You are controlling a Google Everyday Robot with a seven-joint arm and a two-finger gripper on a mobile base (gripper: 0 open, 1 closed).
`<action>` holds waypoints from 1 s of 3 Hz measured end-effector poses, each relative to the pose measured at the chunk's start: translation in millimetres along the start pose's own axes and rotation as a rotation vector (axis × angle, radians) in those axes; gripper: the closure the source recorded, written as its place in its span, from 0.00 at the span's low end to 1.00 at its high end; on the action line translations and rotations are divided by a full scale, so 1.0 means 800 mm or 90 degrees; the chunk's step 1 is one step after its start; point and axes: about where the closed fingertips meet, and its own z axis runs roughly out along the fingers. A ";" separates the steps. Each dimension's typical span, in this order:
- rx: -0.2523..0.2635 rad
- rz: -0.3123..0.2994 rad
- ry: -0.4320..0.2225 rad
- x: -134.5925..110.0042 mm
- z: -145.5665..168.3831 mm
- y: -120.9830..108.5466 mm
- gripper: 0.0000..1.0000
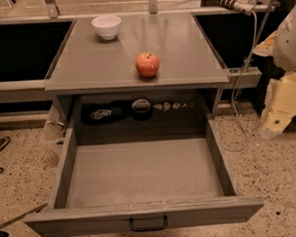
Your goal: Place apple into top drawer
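Note:
The red-orange apple [147, 64] stands on the grey tabletop [97, 59], near its front edge and a little right of the middle. The top drawer [83, 219] is pulled fully out below it, its floor bare and its dark pull handle [148, 224] at the front. My gripper [276, 120] hangs at the far right on the cream and white arm, beside the cabinet, well apart from the apple and holding nothing that I can see.
A white bowl [106, 26] stands at the tabletop's back left. Dark items and a round can [141, 107] lie at the back of the drawer opening. A white cable [248, 63] hangs on the right. The floor is speckled.

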 end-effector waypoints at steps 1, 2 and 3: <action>0.000 0.000 0.000 0.000 0.000 0.000 0.00; 0.010 -0.002 -0.005 -0.002 0.004 -0.012 0.00; 0.056 -0.016 -0.034 -0.007 0.024 -0.068 0.00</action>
